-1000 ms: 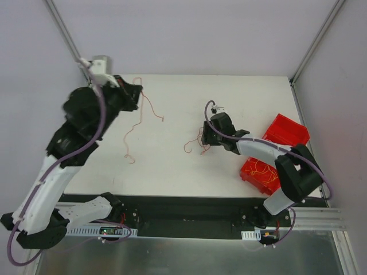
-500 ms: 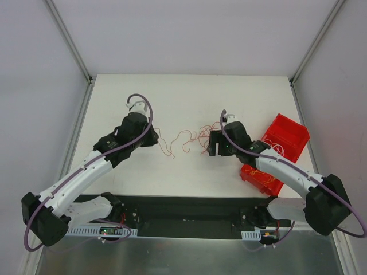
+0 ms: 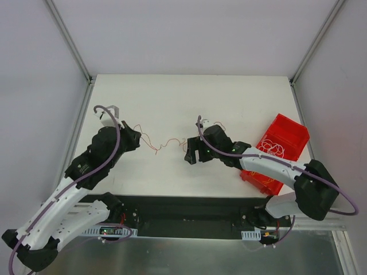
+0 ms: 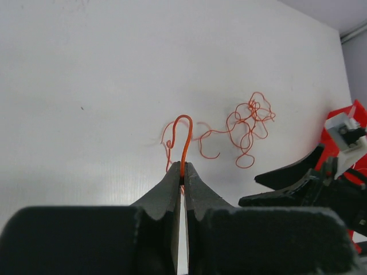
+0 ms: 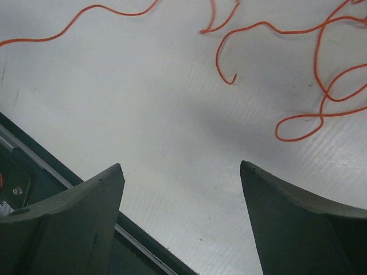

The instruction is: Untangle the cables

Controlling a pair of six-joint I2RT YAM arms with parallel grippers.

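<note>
My left gripper [image 3: 135,138] is shut on a thin red-orange cable [image 3: 156,150] partway along it, with both ends hanging free over the white table. In the left wrist view the fingertips of the left gripper [image 4: 182,169] pinch the cable [image 4: 186,134]; it arches up, and beyond it lies a loose tangle [image 4: 249,120] of red-orange loops. My right gripper [image 5: 180,167] is open and empty, just above the table, with loops of cable [image 5: 321,86] lying beyond its fingertips. The right arm hides most of the tangle in the top view.
A red bin [image 3: 293,127] with more thin wires in it stands at the right edge, a second red bin [image 3: 257,173] in front of it. The table's near edge [image 5: 63,183] with its black rail lies close under the right gripper.
My left gripper has come down toward the table, lowering the cable. My right gripper has moved left and toward the near edge, now over the tangle's near side.
</note>
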